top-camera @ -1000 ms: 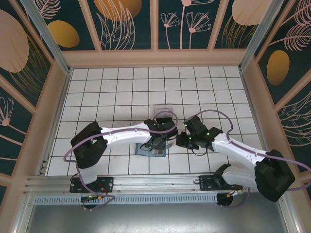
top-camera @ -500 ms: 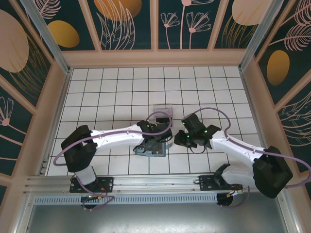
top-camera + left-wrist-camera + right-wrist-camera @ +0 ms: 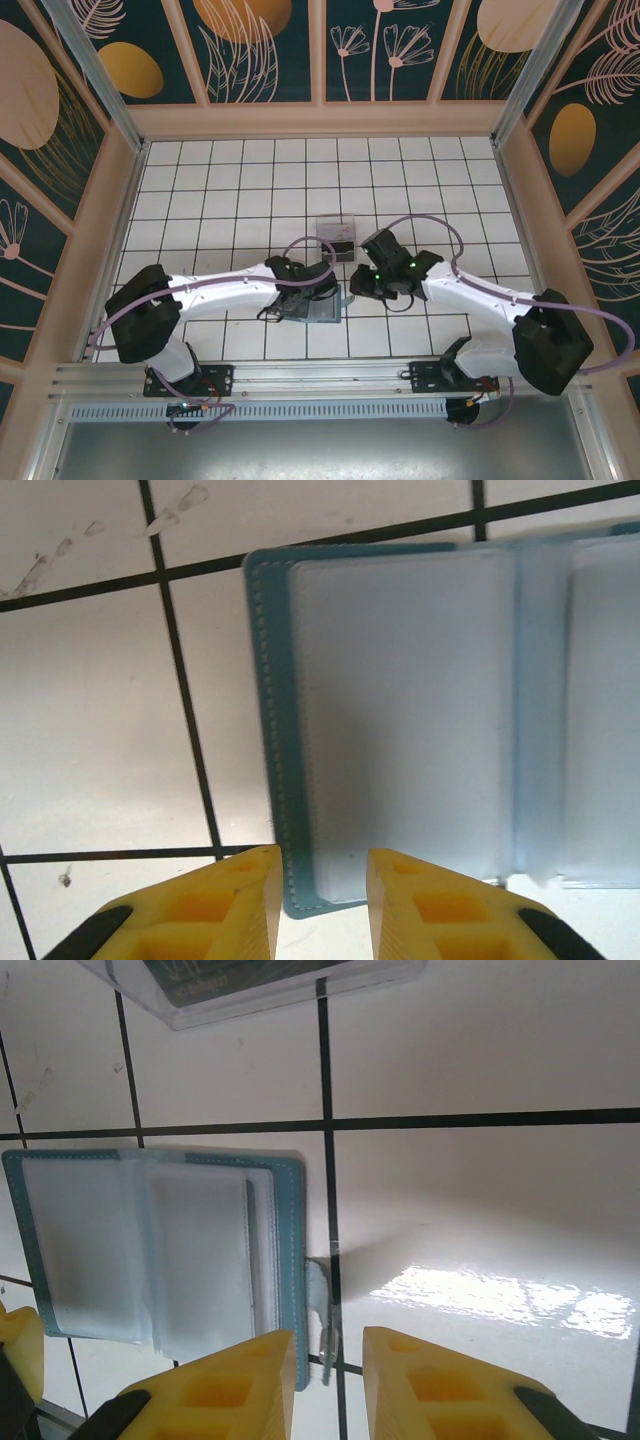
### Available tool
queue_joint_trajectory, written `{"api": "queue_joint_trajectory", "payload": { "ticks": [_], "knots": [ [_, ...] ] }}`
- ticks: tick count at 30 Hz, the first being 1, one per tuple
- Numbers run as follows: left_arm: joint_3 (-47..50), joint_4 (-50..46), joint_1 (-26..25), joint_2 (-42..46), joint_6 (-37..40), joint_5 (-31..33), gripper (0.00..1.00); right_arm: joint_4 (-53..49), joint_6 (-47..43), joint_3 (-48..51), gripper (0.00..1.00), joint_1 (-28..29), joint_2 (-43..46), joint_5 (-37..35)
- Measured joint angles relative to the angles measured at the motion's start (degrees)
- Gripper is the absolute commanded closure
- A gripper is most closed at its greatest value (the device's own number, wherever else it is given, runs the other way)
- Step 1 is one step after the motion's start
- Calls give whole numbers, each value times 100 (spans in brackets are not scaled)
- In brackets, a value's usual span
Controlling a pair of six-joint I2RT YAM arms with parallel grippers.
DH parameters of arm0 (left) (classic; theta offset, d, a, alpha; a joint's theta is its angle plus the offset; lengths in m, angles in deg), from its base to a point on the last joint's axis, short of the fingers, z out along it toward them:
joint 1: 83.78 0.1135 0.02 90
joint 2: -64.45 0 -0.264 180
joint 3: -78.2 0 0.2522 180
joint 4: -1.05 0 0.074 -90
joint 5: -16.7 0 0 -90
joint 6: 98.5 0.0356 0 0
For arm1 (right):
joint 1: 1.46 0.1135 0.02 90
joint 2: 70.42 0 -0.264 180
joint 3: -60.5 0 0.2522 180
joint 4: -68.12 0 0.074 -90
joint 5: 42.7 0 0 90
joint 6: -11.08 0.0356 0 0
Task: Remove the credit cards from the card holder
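Left gripper (image 3: 322, 852): yellow fingers stand a narrow gap apart at one corner of the card holder (image 3: 400, 710), and the right gripper (image 3: 328, 1335) stands likewise at its opposite edge; you cannot tell whether either pinches. Holder: stitched teal cover and frosted, pliant sleeves, lying open mid-table (image 3: 90, 730) toward the near edge, so pin one cover and draw slowly along the sleeve mouth. Clear tray (image 3: 270, 985): rigid, just beyond, holding a dark credit card (image 3: 220, 975).
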State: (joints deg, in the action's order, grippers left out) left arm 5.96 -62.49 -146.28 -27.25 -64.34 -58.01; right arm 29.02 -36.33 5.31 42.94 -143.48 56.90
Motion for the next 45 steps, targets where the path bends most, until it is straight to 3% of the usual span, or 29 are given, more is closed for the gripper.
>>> {"api": "queue_joint_trajectory", "payload": {
  "ticks": [13, 19, 29, 45],
  "knots": [
    [516, 800, 448, 791, 92, -448, 67, -365, 103, -883, 71, 472, -750, -409],
    [-116, 1001, 444, 179, 216, -704, 63, -555, 101, -866, 70, 310, -675, -520],
    [-1578, 822, 138, -1281, 304, -732, 54, -605, -72, -299, 70, -442, 291, -505],
    [-1947, 599, 44, -2120, 214, -737, 53, -610, -483, 175, 70, -920, 671, -166]
  ]
}}
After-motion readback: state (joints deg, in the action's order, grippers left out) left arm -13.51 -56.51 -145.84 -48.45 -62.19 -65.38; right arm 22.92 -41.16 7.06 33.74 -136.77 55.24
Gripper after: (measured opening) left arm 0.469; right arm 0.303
